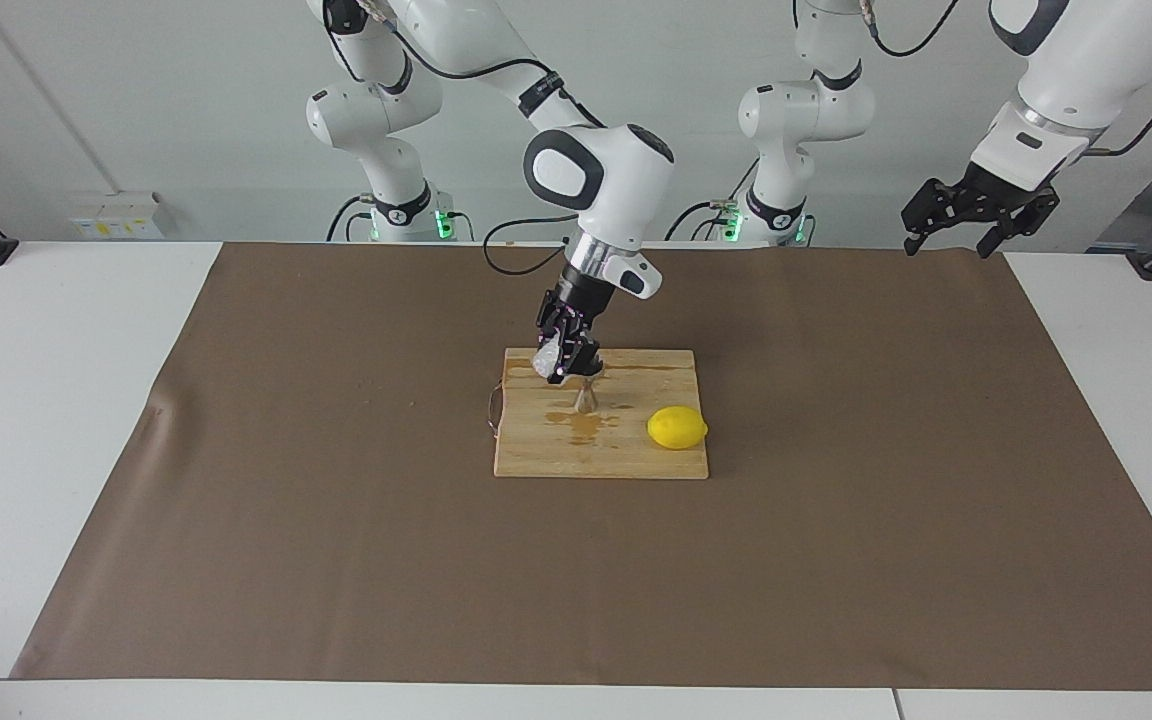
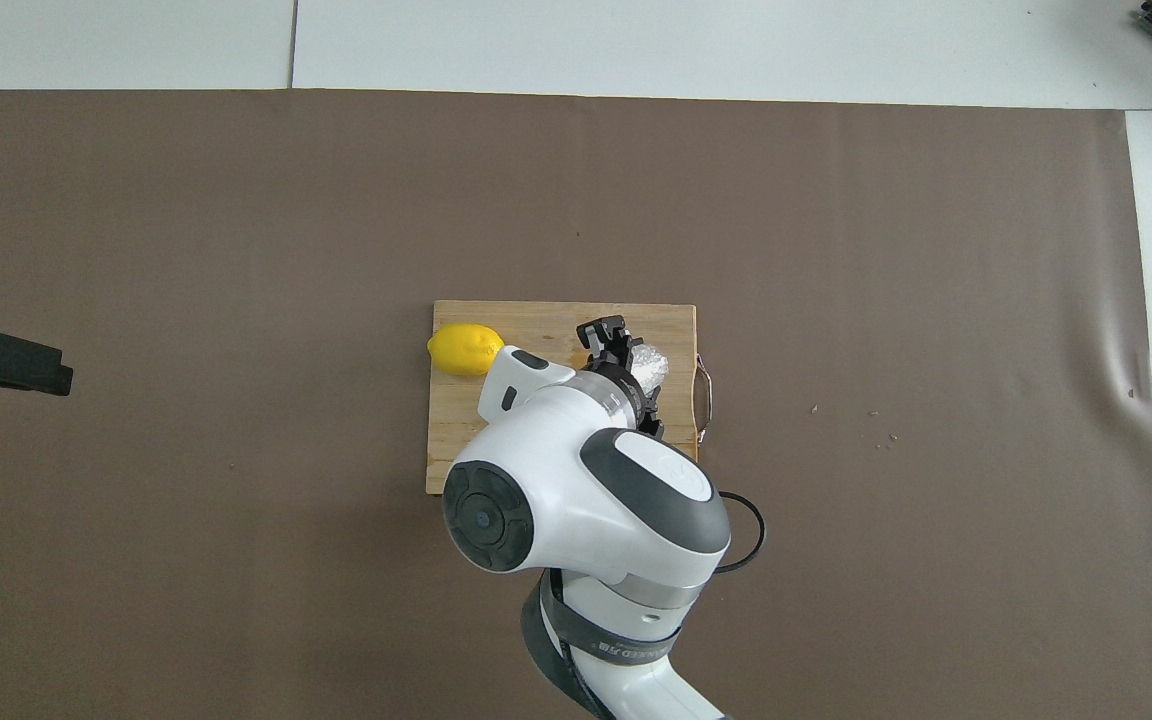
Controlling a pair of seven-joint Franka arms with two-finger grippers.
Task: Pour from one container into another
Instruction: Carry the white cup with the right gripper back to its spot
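Observation:
My right gripper (image 1: 564, 358) is shut on the clear faceted glass cup (image 1: 545, 362) and holds it tilted just above the small steel jigger (image 1: 585, 398). The jigger stands upright on the wooden cutting board (image 1: 536, 460). A wet amber patch (image 1: 588, 426) lies on the board beside the jigger. In the overhead view the cup (image 2: 650, 366) shows beside the right gripper (image 2: 626, 358), and the jigger is hidden under the arm. My left gripper (image 1: 976, 222) is open and empty, and waits raised at the left arm's end of the table; it also shows in the overhead view (image 2: 6, 362).
A yellow lemon (image 1: 677, 427) lies on the board toward the left arm's end, also seen in the overhead view (image 2: 464, 350). The board (image 2: 556, 320) has a wire handle (image 2: 704, 400) and lies on a brown mat (image 1: 236, 500). A black cable (image 2: 746, 540) lies near the robots.

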